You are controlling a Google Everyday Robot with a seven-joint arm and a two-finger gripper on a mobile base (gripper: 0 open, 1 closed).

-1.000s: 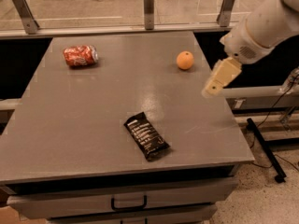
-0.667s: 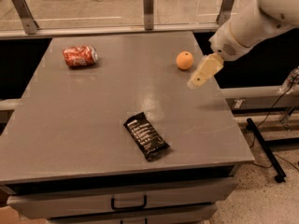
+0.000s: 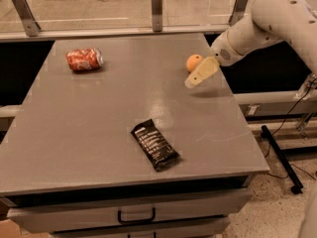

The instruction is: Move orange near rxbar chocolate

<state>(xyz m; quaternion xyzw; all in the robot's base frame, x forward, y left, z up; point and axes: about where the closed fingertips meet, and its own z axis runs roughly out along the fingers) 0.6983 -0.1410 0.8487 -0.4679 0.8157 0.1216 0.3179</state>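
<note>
One small round orange fruit (image 3: 192, 61) sits near the far right edge of the grey worktop (image 3: 99, 133), well apart from the flat black rectangular bar wrapper (image 3: 155, 144) lying near the front edge. The cream claw (image 3: 200, 74) hangs just beside the fruit, on its front right. Whether it is open cannot be told. A crushed red soda can (image 3: 84, 59) lies far left.

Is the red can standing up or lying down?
Lying down: the red can rests sideways on the table. The gripper is beside the orange.
</note>
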